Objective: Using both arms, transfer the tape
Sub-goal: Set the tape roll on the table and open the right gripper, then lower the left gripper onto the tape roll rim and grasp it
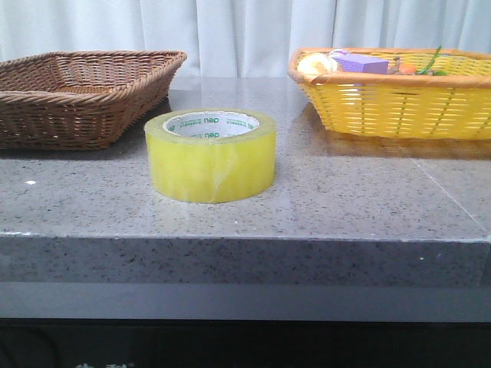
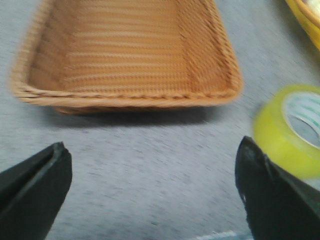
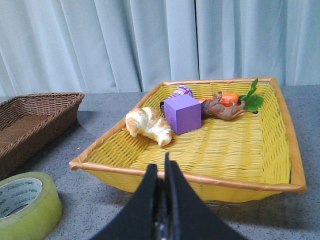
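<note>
tape (image 1: pixel 211 156) sits flat on the worktop (image 1: pixel 345 203).
left gripper (image 2: pixel 152 190) spread wide beside it; right gripper (image 3: pixel 163 175) pinched closed, holding nothing.

You get soft, even, fairly bright light; the curtain (image 3: pixel 150 40) glows pale. The left wrist view is motion-blurred: brown basket (image 2: pixel 130 55) and tape (image 2: pixel 280 135) beyond the jaws smear. The front and right wrist views are sharper, with faint sheen on the table (image 1: pixel 345 207).
</note>
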`<state>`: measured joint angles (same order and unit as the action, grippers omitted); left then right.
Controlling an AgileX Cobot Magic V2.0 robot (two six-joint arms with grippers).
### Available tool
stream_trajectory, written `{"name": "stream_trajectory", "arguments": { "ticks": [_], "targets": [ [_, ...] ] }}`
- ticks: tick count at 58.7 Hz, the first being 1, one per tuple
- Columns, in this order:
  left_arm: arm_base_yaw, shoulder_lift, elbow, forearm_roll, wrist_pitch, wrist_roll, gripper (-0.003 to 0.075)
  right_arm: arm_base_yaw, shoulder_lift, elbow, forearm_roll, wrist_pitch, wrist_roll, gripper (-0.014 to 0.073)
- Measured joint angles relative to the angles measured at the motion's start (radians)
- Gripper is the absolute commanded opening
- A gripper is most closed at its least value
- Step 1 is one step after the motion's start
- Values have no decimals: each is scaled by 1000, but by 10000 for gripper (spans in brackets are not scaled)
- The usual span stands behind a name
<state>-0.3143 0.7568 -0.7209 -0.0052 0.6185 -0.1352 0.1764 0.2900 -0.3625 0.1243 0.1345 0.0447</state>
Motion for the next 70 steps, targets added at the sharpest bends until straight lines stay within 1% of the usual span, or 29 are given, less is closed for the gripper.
{"name": "stream_trajectory", "arguments": {
  "ticks": [7,11,16,22,30,41,55,70],
  "targets": [
    [-117,110,-83,-31,59,0,638,0,0,0,0,0,0,-90],
    [-176,177,-127,-65,65,-7,638,0,0,0,0,0,0,-90],
    [-224,253,-180,-120,69,-26,638,0,0,0,0,0,0,-90],
    [-255,357,-236,-176,69,-37,638,0,0,0,0,0,0,-90],
    [-265,489,-297,-203,69,-41,638,0,0,0,0,0,0,-90],
    [-265,613,-341,-251,69,-43,638,0,0,0,0,0,0,-90],
    [-265,709,-344,-299,7,-44,638,0,0,0,0,0,0,-90],
    [-265,760,-344,-320,-57,-44,638,0,0,0,0,-2,0,-90]
  ]
}}
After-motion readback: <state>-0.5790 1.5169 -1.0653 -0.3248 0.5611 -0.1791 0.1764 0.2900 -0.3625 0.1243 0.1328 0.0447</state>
